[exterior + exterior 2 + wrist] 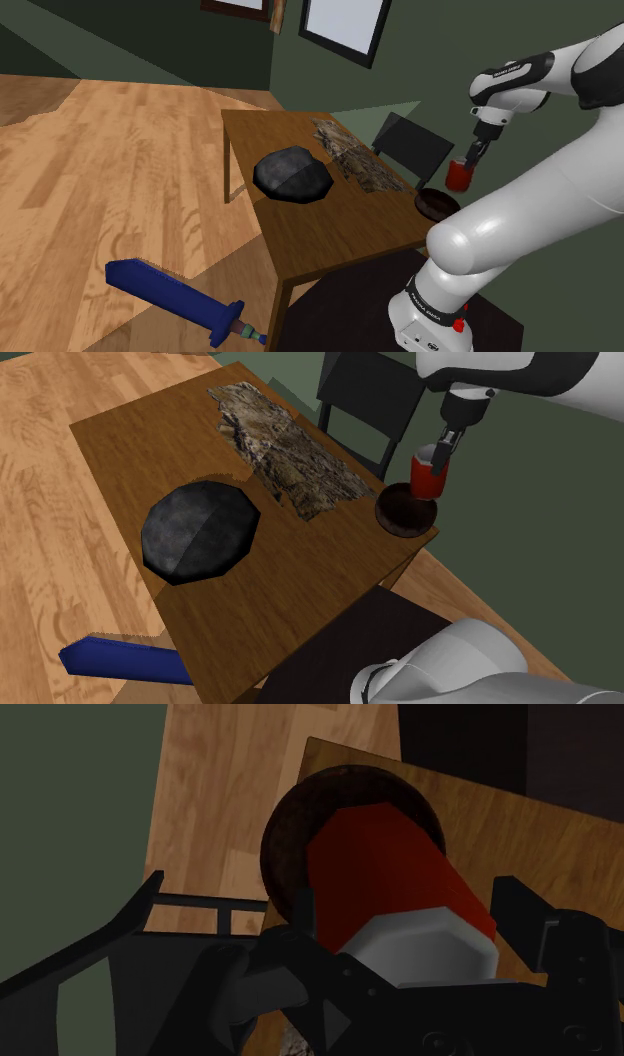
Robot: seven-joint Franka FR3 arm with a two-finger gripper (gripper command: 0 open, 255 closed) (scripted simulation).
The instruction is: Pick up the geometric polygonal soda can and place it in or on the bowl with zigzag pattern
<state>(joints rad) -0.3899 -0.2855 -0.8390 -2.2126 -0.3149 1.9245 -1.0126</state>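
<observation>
Soda can (430,476) over bowl (398,518)

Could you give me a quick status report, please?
Gripper shut on red can. Can held over dark bowl. Nothing in the way.

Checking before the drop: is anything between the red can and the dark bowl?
Nothing visible is. The gripper holds the red can over the dark bowl at the table corner, with only air between them. The dark faceted lump and the bark-like slab lie well aside.

Wood-grain table (330,232), matt soda can (430,478)
</observation>
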